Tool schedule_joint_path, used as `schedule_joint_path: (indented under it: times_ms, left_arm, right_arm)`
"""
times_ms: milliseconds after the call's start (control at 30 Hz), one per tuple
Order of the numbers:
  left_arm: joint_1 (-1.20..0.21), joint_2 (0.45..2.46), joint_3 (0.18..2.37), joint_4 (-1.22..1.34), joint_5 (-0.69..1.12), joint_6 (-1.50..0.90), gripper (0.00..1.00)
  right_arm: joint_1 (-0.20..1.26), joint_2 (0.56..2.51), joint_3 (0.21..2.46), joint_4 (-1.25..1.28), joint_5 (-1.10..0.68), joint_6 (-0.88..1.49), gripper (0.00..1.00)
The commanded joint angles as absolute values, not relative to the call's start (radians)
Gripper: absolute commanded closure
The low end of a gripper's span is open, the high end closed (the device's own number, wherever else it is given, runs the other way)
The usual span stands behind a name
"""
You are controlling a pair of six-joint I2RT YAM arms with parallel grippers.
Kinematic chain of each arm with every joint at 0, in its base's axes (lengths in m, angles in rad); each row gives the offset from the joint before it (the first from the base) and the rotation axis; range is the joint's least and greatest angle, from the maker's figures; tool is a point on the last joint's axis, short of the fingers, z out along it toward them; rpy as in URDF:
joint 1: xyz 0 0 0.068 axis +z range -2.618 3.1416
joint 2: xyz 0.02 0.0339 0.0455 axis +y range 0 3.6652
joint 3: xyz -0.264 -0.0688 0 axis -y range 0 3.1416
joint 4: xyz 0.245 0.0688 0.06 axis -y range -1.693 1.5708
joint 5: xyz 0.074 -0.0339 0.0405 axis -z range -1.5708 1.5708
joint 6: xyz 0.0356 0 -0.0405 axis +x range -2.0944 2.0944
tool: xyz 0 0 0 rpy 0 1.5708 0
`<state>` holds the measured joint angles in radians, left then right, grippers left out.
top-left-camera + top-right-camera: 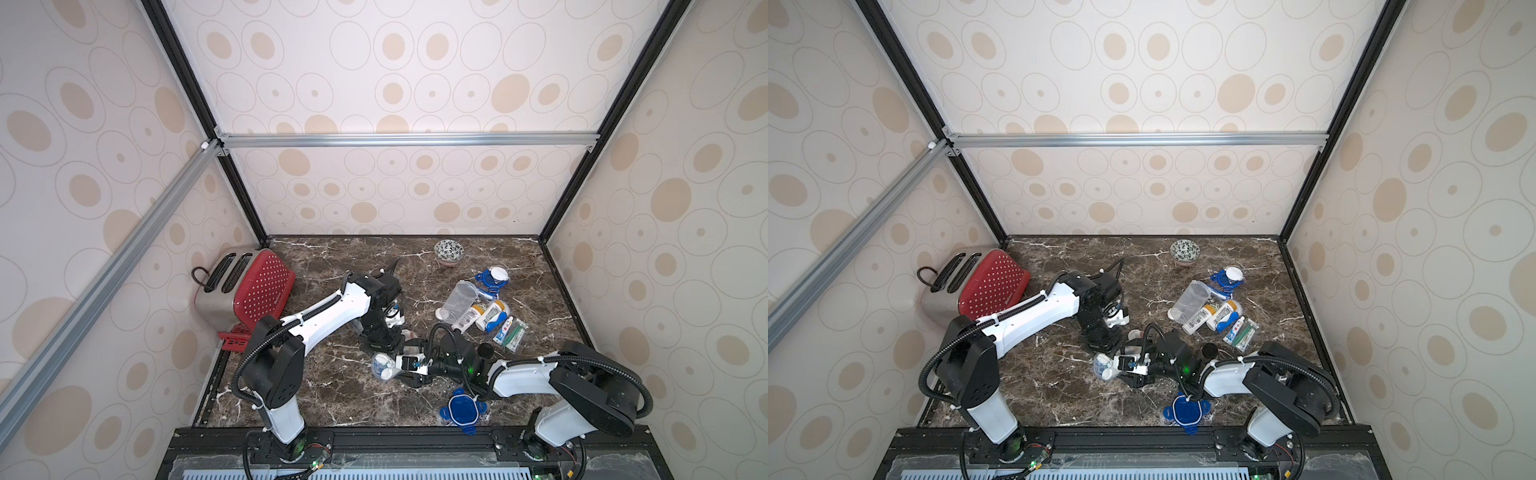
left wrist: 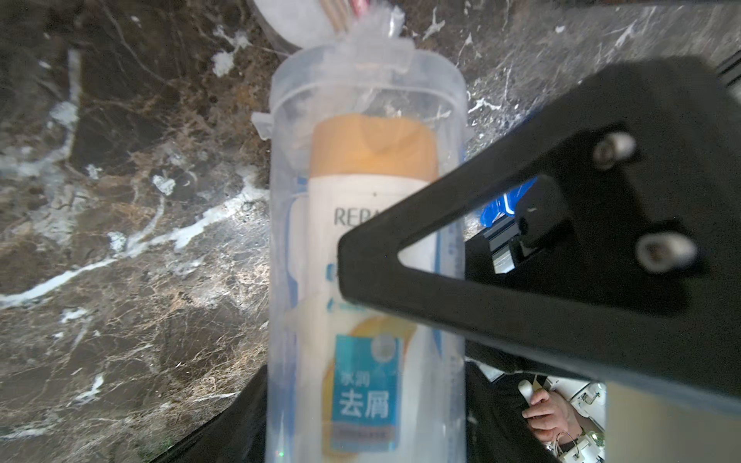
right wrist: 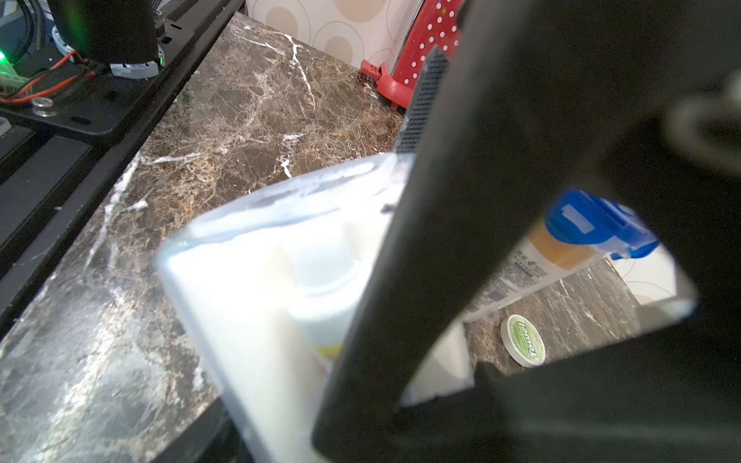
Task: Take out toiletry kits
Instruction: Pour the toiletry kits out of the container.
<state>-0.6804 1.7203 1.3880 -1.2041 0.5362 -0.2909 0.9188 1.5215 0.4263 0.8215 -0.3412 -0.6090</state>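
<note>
- Room: walls papered with beige ovals, framed by black and aluminium bars. The table [image 1: 332,390] is dark brown marble with white veins.
- Red polka-dot toaster [image 1: 249,291]: 9 o'clock, against the wall.
- Filled jar [image 1: 380,365]: clear plastic, held up off the table near the centre, a little toward 6 o'clock.
- Patterned bowl [image 1: 449,251]: 1 o'clock, by the far edge.
- Empty jar [image 1: 457,299]: clear, on its side at 2 o'clock. A blue clip lid [image 1: 490,283] just beyond it carries a round white packet [image 1: 497,273].
- Second blue lid [image 1: 461,409]: 5 o'clock, near the front edge.
- Toiletry kits, one set out: heaped at 3 o'clock, touching the empty jar. It includes white bottles with gold caps [image 1: 491,314], a toothpaste tube [image 1: 504,328] and a wrapped green toothbrush [image 1: 516,336].
- Toiletry kits, other set: inside the filled jar. A gold-capped bottle [image 2: 373,192] shows through the wall, with crinkled wrap at the mouth.
- Writing: that bottle reads "REPA", the rest hidden, above a blue panel with "去屑". A round green-faced packet [image 3: 523,340] on the marble reads "Towel".
- Left gripper [image 1: 385,349]: partly open, clasping the filled jar, one black finger [image 2: 441,260] against its wall.
- Right gripper [image 1: 399,370]: at the same jar from 3 o'clock, one finger [image 3: 401,248] across it. Whether it grips cannot be told.
</note>
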Motion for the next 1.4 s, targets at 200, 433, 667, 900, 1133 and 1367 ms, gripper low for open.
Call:
schedule_joint_path:
  times_ms: [200,433,667,900,1133,1367]
  left_arm:
    - [-0.696,1.604,1.395,-1.137,0.61,-0.258,0.04]
    - [-0.676,1.495,1.397,-1.082,0.568,-0.292,0.01]
    - [-0.66,1.316,1.312,-0.976,0.363,-0.441,0.01]
    - [-0.661,1.068,0.991,-0.692,0.377,-0.621,0.01]
    - [-0.661,1.048,0.859,-0.643,0.373,-0.638,0.01]
    - [-0.661,1.124,0.841,-0.552,0.334,-0.641,0.01]
  right_arm:
    - [0.917,1.575,0.424,0.931,-0.283,-0.52,0.3]
    - [0.903,1.603,0.415,0.971,-0.278,-0.488,0.32]
    - [0.882,1.623,0.408,1.01,-0.269,-0.441,0.35]
    - [0.867,1.655,0.394,1.142,-0.327,-0.375,0.36]
    - [0.863,1.662,0.393,1.177,-0.375,-0.347,0.36]
    - [0.859,1.684,0.389,1.217,-0.409,-0.336,0.36]
